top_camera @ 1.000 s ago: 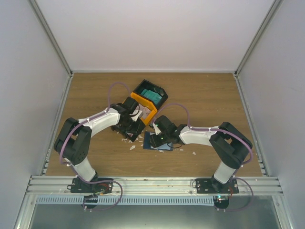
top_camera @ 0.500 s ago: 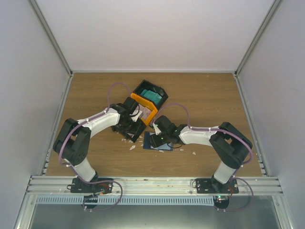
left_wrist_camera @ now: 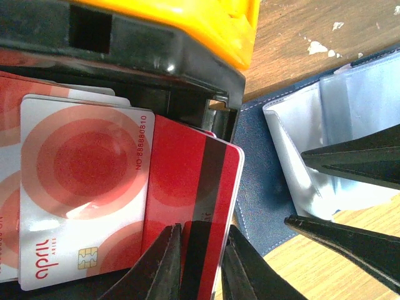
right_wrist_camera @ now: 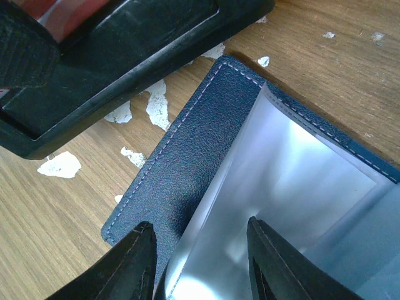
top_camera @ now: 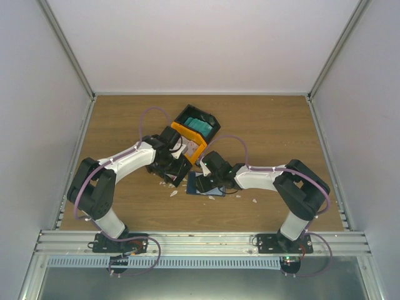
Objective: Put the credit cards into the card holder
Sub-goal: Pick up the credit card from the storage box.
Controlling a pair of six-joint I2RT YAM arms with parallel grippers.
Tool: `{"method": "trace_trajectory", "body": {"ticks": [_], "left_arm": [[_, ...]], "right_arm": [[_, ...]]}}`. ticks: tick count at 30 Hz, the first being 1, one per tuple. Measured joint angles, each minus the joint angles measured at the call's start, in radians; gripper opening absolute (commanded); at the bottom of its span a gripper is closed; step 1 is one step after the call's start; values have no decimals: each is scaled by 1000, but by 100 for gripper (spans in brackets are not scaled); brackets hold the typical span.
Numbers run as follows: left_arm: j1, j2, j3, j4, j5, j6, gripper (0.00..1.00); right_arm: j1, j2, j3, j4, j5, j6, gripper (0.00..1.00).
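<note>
Cards (left_wrist_camera: 81,181): lying stacked in the black bin (left_wrist_camera: 156,56), just beside the open holder (right_wrist_camera: 187,144).
Feel: light, thin, stiff and slippery (taking one by its edge is looking best).
Left claw (left_wrist_camera: 200,232): narrow, straddling the red card (left_wrist_camera: 187,181); whether it is gripping, cannot tell.
Right claw (right_wrist_camera: 199,228): standing half wide over the holder's clear pocket.
Writing: "NO 8888…" is showing on a white one.

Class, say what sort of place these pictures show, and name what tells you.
Probably a robotics lab test cell: a wooden table boxed in by plain white panels on aluminium rails, with two arms bolted at its near edge.
</note>
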State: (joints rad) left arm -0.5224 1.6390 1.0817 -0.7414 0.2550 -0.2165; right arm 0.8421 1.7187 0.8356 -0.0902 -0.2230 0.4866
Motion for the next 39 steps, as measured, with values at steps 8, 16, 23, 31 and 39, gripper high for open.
{"method": "trace_trajectory", "body": {"ticks": [8, 16, 23, 31, 39], "left_arm": [[0, -11, 0, -6, -5, 0, 18], [-1, -34, 0, -16, -32, -2, 10], [-1, -42, 3, -16, -76, -4, 1], [8, -65, 5, -16, -114, -14, 0], [54, -140, 0, -3, -97, -29, 0]], "right_arm": [[0, -2, -4, 6, 0, 0, 41], [0, -4, -5, 6, 0, 2, 43], [0, -40, -33, -11, 13, 4, 46], [-14, -105, -42, -129, 34, 4, 55], [-84, -185, -2, -134, -28, 1, 61]]}}
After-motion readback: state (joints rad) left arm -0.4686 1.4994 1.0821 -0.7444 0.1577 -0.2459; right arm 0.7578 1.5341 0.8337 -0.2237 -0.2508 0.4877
